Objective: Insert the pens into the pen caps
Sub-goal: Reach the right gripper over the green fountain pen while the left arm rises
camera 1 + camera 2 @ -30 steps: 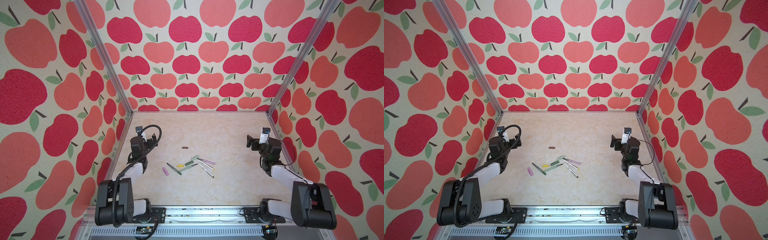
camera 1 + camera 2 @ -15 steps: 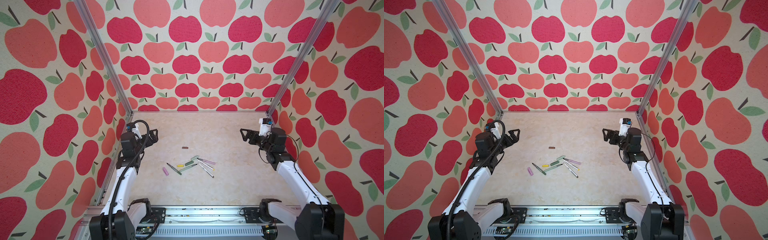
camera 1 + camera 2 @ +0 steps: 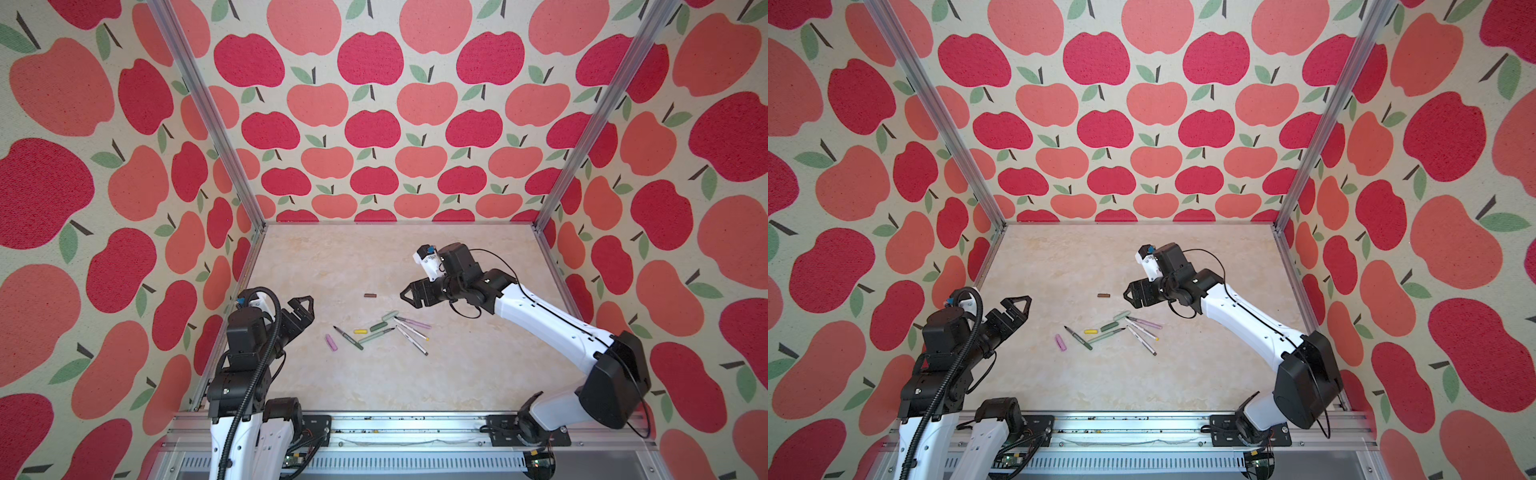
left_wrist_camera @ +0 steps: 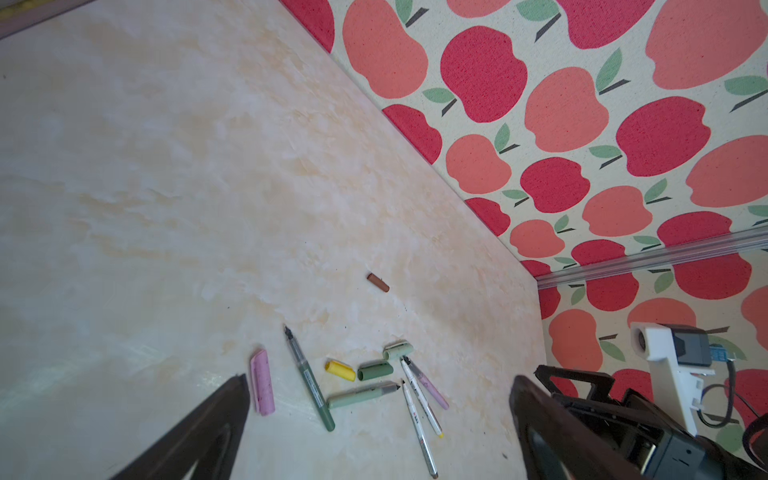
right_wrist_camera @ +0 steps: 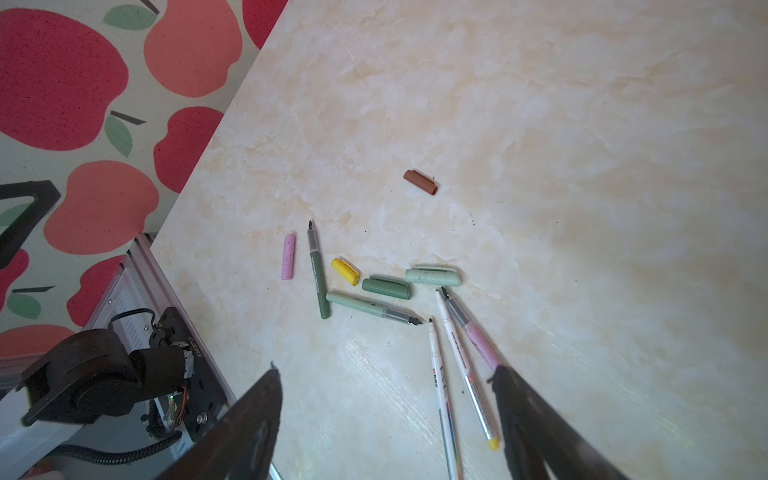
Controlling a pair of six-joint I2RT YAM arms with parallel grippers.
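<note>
The pens lie loose at the table's middle: a dark green pen [image 3: 348, 337], a pale green pen [image 3: 376, 336], a pink pen [image 3: 413, 323] and two white pens [image 3: 412, 346]. Among them lie the pen caps: pink [image 3: 331, 342], yellow [image 3: 360, 331], dark green [image 3: 378, 327] and pale green [image 3: 390, 316], with a brown cap [image 3: 370, 295] apart, farther back. My right gripper [image 3: 409, 297] hovers open just right of the brown cap, above the pile [image 5: 384, 368]. My left gripper [image 3: 305, 309] hangs open and empty left of the pile [image 4: 379, 378].
Apple-patterned walls close in the marble-look table [image 3: 374, 257] on three sides, with aluminium posts [image 3: 557, 183] at the back corners. A metal rail [image 3: 395, 424] carrying both arm bases runs along the front edge.
The right arm has swung in from the side wall towards the pile; the left one has drawn back towards the front edge. The right jaws have narrowed a little; the left jaws stay wide.
</note>
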